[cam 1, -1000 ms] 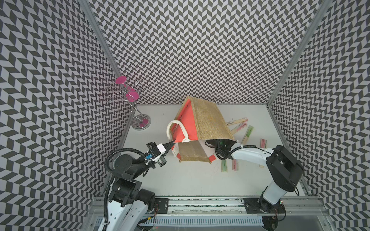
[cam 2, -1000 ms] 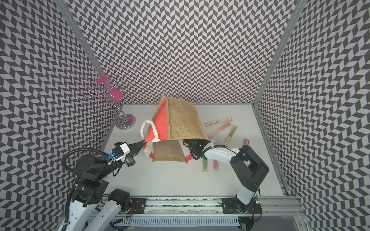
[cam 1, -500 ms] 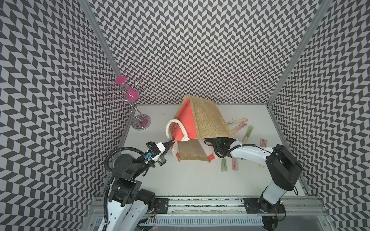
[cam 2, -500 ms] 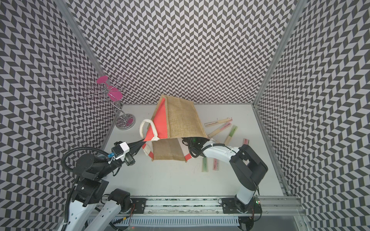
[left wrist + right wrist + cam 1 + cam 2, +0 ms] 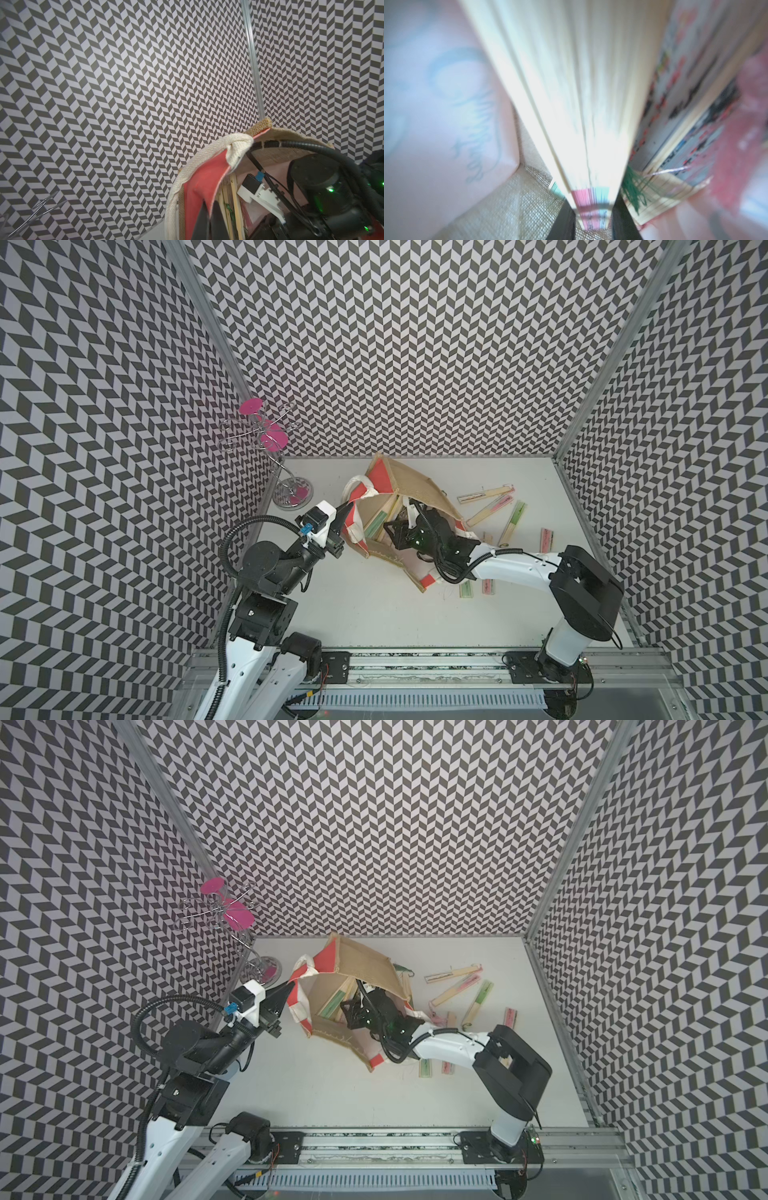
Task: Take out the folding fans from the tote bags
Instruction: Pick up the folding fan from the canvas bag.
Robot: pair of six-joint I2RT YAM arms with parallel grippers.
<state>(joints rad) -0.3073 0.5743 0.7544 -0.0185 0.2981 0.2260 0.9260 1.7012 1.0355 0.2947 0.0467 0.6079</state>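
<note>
Right pincer: my right pincer (image 5: 593, 216) is clamped on the end of one fan, with a dark finger pressed to each side.
Held fan: the held fan (image 5: 591, 124) has pale bamboo slats, with pink and pale-green paper edges showing at the pinched end. It runs straight away from the pincer and is blurred.
Just beside the grip: a green tassel (image 5: 633, 191) hangs next to one finger. Past it are more fans in the bag (image 5: 695, 99), marked with black and red-pink ink too smeared to read.
Writing: a faint bluish cursive script (image 5: 467, 116) crosses the pale lining on the held fan's other side. I cannot read it, and no brand or label is legible anywhere.
Tote bag: the tote bag (image 5: 415, 485) is tan jute and is tipped, its rim held up by my left pincer. In both top views it surrounds my right pincer (image 5: 392, 531), which is deep inside its mouth.
Left pincer: my left pincer (image 5: 207, 220) is pinched together on the bag's red-orange rim (image 5: 199, 182) at the mouth, just below the white handle (image 5: 207, 151).
Fans on the table: the fans on the table (image 5: 486, 494) lie scattered outside the bag, behind my right wrist and well apart from my left pincer.
Wire stand: the chrome wire stand (image 5: 286, 485) with pink discs is near my left pincer, on the side away from the bag.
</note>
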